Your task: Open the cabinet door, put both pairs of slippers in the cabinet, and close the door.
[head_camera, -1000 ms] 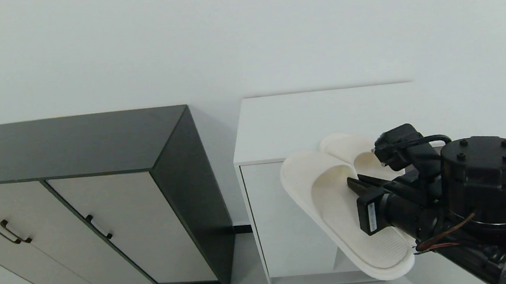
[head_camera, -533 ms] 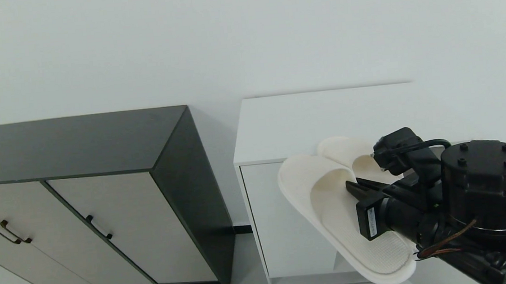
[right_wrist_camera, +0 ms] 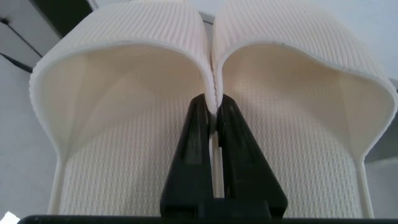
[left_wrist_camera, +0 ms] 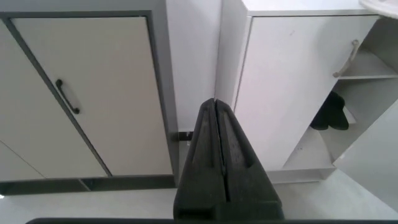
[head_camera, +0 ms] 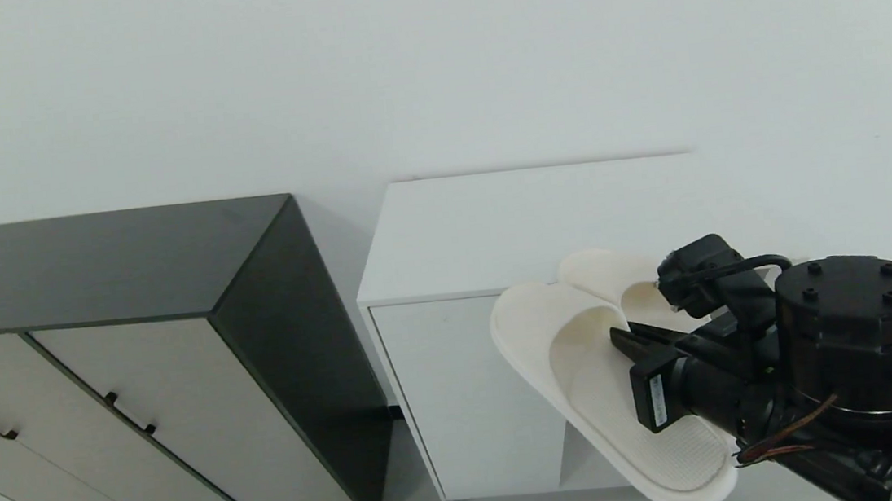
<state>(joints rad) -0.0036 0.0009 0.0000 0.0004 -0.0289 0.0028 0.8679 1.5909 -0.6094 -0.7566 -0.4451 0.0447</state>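
My right gripper (head_camera: 622, 337) is shut on a pair of white slippers (head_camera: 580, 368), pinching the inner edges of both straps together (right_wrist_camera: 213, 106). The pair hangs tilted in front of the white cabinet (head_camera: 492, 221), near its top right. That cabinet's door (left_wrist_camera: 286, 87) stands open, its handle (left_wrist_camera: 350, 59) beside the opening. A dark pair of slippers (left_wrist_camera: 329, 115) sits on a lower shelf inside. My left gripper (left_wrist_camera: 216, 109) is shut with nothing in it, low in front of the gap between the two cabinets.
A black cabinet (head_camera: 87, 260) with pale doors and dark handles (left_wrist_camera: 67, 96) stands left of the white one, a narrow gap between them. Both back onto a plain white wall. Grey floor lies in front.
The camera has swung to the right, so both cabinets sit further left in the picture. The right gripper keeps its hold on the white slippers, a touch lower.
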